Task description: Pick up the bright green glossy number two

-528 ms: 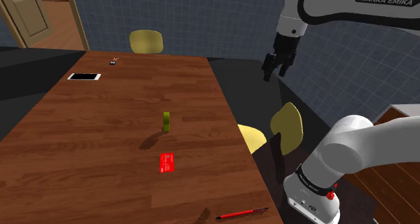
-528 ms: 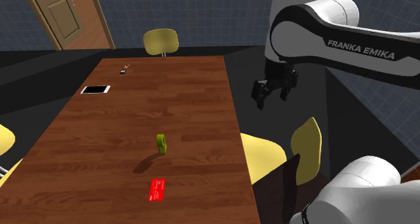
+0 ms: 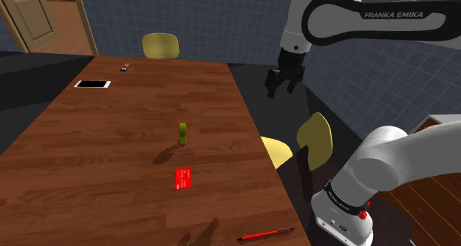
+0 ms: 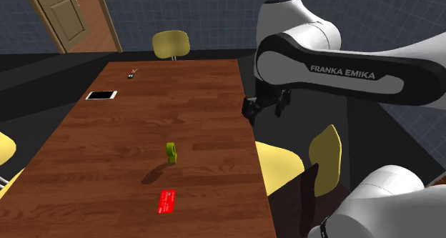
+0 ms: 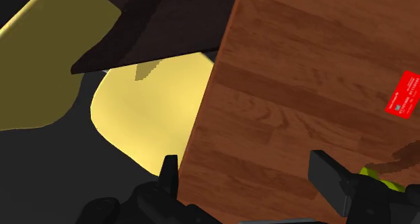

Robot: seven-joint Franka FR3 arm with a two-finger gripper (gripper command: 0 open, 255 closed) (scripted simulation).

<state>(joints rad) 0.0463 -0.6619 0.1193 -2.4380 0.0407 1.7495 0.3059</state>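
Green two (image 3: 182, 133), perhaps upright, far from pincer (image 3: 279, 91).

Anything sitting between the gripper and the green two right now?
Nothing visible. The open gripper hangs by the table edge, with bare wood between it and the green two. The red card lies beyond the two, off the path.
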